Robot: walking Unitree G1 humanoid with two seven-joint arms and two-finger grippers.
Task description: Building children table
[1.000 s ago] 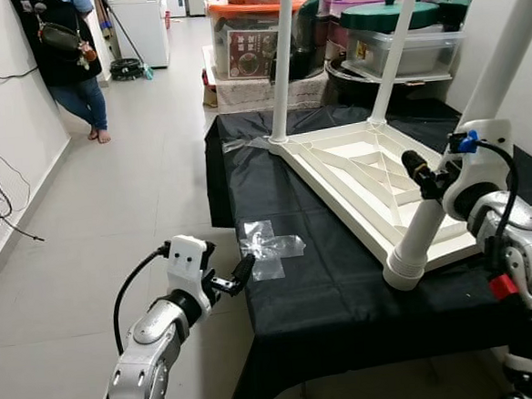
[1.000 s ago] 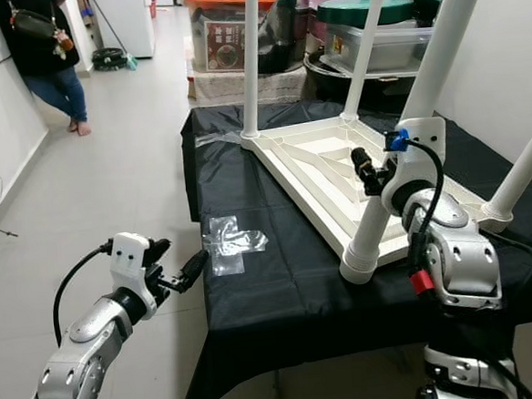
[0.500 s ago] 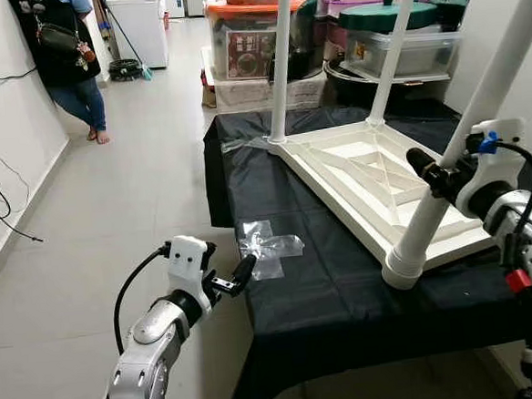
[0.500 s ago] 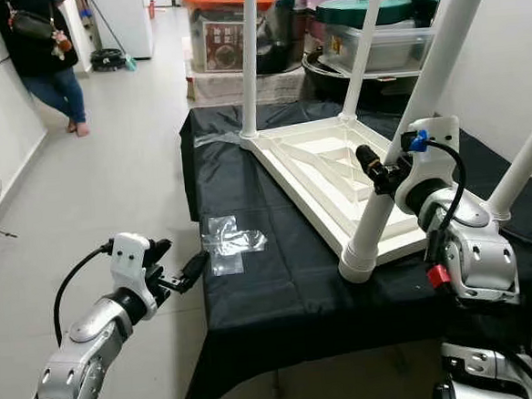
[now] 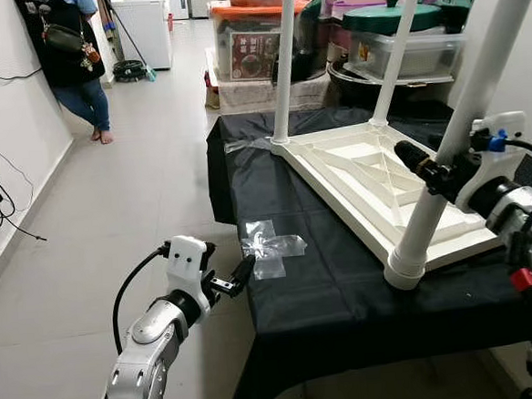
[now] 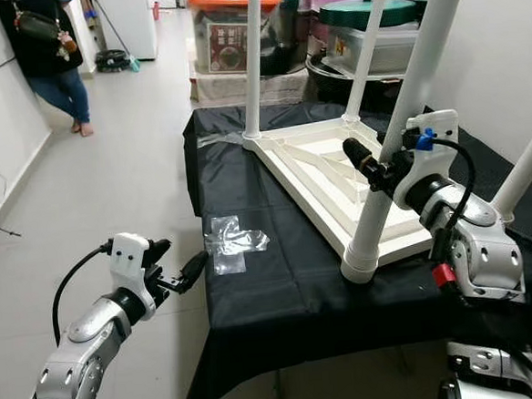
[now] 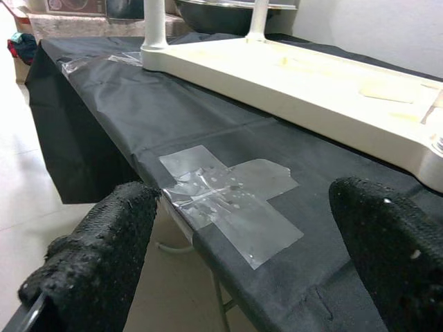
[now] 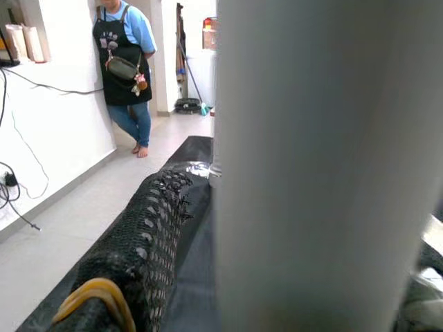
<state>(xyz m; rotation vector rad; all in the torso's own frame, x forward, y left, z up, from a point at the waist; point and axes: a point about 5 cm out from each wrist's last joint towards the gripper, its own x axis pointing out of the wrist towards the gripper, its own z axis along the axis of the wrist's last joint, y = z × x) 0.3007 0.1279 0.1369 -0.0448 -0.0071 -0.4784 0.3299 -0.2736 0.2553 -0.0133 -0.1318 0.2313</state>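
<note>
Both silver metal arms end in white wrist housings with looping black cables; the left gripper has textured black fingers, the right gripper a blue fitting and red tag.

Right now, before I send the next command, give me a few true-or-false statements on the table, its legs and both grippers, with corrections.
1. The white table lies upside down on the black cloth, legs pointing up. True.
2. The right gripper is at the nearest leg, one finger on each side of it. True.
3. The left gripper is holding a table leg. False: it holds nothing, its fingers open, at the cloth's edge near the clear tape.
4. The tape patch sits on the table's underside. False: it is stuck to the black cloth, apart from the table.
5. A person stands by the wall beyond the table. True.
</note>
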